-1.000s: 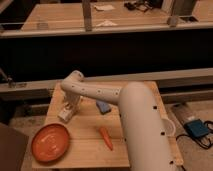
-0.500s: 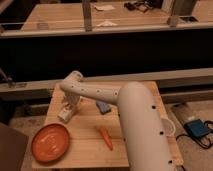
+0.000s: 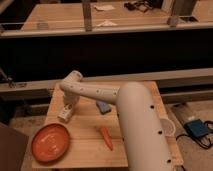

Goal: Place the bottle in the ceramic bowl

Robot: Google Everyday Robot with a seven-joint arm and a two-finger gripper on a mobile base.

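tabletop of pale wood point(image 3: 80, 155) is seen from above, and much of its right half is covered by the broad white arm point(image 3: 135, 125), which is stretched from the lower right to an elbow near the back left corner and there turned downward. the ceramic bowl point(image 3: 50, 142), a wide shallow glossy orange dish, is set at the front left corner. a white cup point(image 3: 168, 127) is half hidden by the arm at the right edge, a carrot point(image 3: 106, 138) is laid near the middle of the board, and a small blue object point(image 3: 103, 106) lies behind it. the gripper point(image 3: 66, 112) is held low over the left side of the table, just behind the bowl; whether it is open or closed cannot be told. the bottle point(image 3: 63, 117) is taken to be the pale shape at the gripper's tip, near the bowl but not in it; whether it is gripped cannot be told. it is judged to be light, stiff and thin-walled, smooth enough to slip and round enough to roll, so a hold across the middle of the body, away from the cap, is advised, with modest pressure. a low release is advised too, since the bottle could be sent sliding on the glaze.
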